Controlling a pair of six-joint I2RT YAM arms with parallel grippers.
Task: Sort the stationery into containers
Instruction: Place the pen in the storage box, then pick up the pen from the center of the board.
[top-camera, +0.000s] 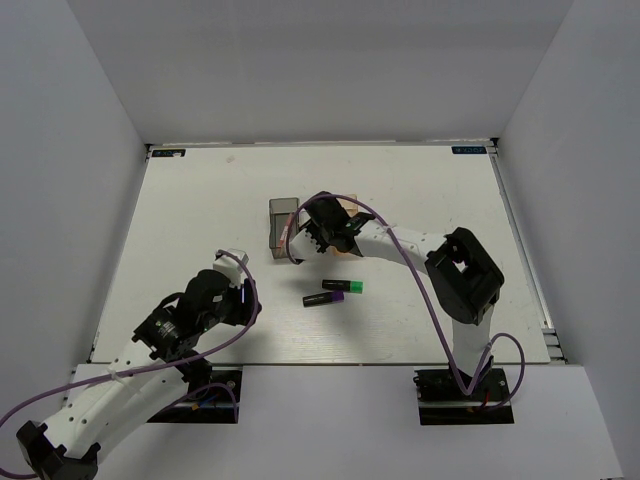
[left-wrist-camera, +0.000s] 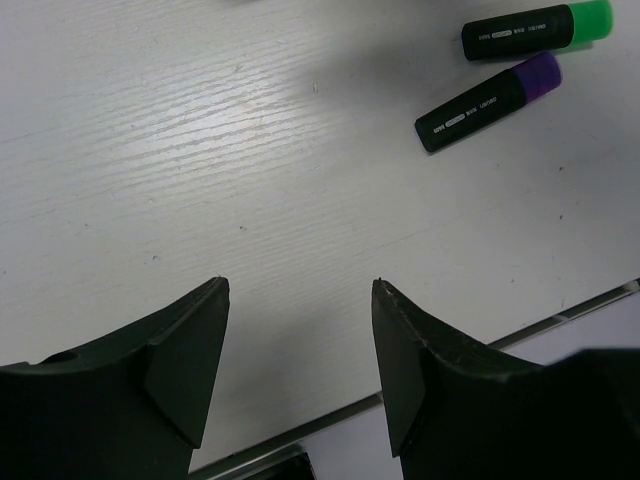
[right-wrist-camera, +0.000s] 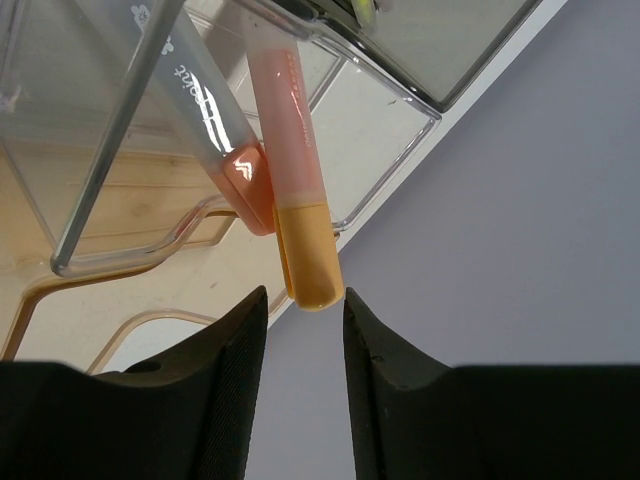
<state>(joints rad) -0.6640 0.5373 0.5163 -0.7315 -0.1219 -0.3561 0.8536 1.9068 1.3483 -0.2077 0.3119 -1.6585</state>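
My right gripper (top-camera: 318, 232) hovers over the row of containers (top-camera: 281, 225). In the right wrist view it (right-wrist-camera: 305, 292) is open. Two silvery-orange tubes lean inside the clear box (right-wrist-camera: 390, 150): one with an orange cap (right-wrist-camera: 305, 250) whose end sits just at my fingertips, and one with a pink cap (right-wrist-camera: 240, 185) beside it. The tan-orange box (right-wrist-camera: 90, 290) and the dark grey box (right-wrist-camera: 450, 50) flank the clear one. The green-ended marker (top-camera: 345, 287) and the purple-ended marker (top-camera: 322, 298) lie on the table, also seen in the left wrist view (left-wrist-camera: 535, 28) (left-wrist-camera: 487, 102). My left gripper (left-wrist-camera: 300, 282) is open and empty. I cannot make out the stick or the pink pen.
The white table's front edge (left-wrist-camera: 560, 310) runs just under my left gripper (top-camera: 238, 288). White walls enclose the table on three sides. The right arm's purple cable (top-camera: 400, 250) arcs over the table beside the containers.
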